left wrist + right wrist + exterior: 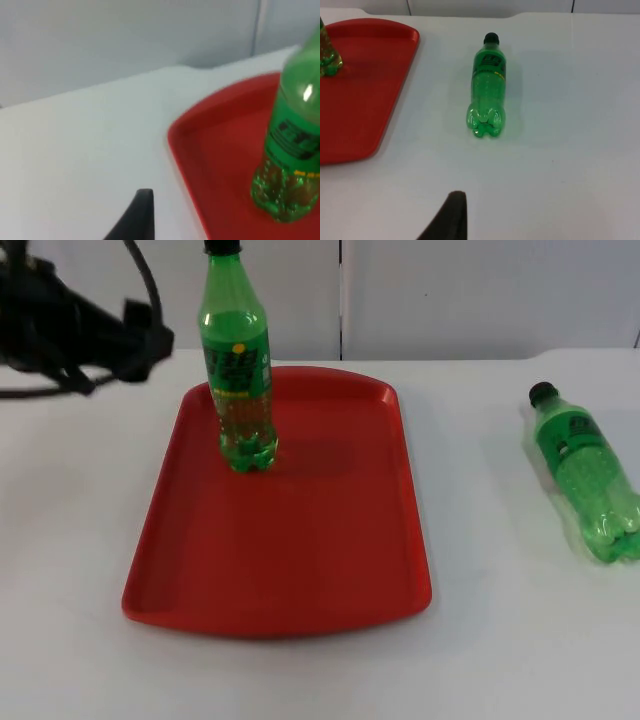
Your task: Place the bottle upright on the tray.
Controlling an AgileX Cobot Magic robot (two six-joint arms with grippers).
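Bottle (pixel 237 360), green with a black cap, standing upright on the red tray (pixel 290 570), in the tray's far left part near the partition wall (pixel 480 290). The tray lies on the white table (pixel 500 660). A second green bottle (pixel 585 475) lies on its side on the table, well apart from the tray on its right. Left gripper (pixel 150 340) hangs just left of the upright bottle, not touching it; whether its jaws are apart or together cannot be told.

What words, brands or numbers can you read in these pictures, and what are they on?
No text can be read.
Upright bottle on the red tray: label print with yellow and dark marks, too blurred to read.
Lying bottle on the table: dark logo on its label, too small to read.
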